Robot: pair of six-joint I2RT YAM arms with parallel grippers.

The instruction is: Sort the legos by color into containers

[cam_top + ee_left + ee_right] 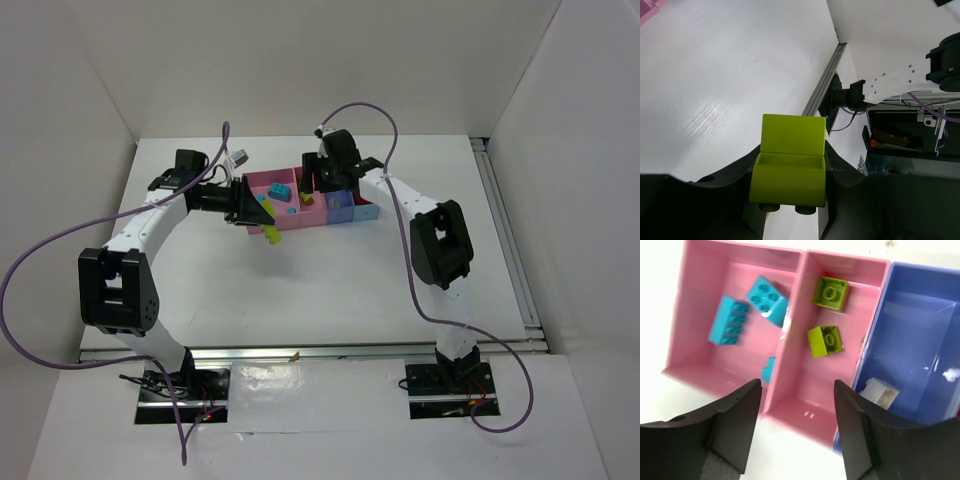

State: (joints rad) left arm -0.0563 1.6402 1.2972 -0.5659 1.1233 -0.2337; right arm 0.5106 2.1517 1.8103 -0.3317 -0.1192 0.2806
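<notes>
One yellow-green brick (790, 167) is the part in hand. It is pinched between the fingers of the left hand (262, 216), studs toward the palm, and held clear above the tabletop (730, 75). In the overhead view the brick hangs just off the near left corner of the row of containers (300, 224), outside every bin, with its long side pointing back toward the arm bases. Its destination, judged by colour, is the second pink bin (802, 390), which already contains two yellow-green bricks (830, 292). The first pink bin (695, 350), nearest the left hand, contains cyan bricks (729, 327). The coming move therefore appears to run rightward and slightly away from the bases, across the first pink bin, before release. The right hand (797, 407) hovers above the second pink bin with fingers spread and nothing between them — it is nearer that bin but empty, and it may obstruct the drop.
</notes>
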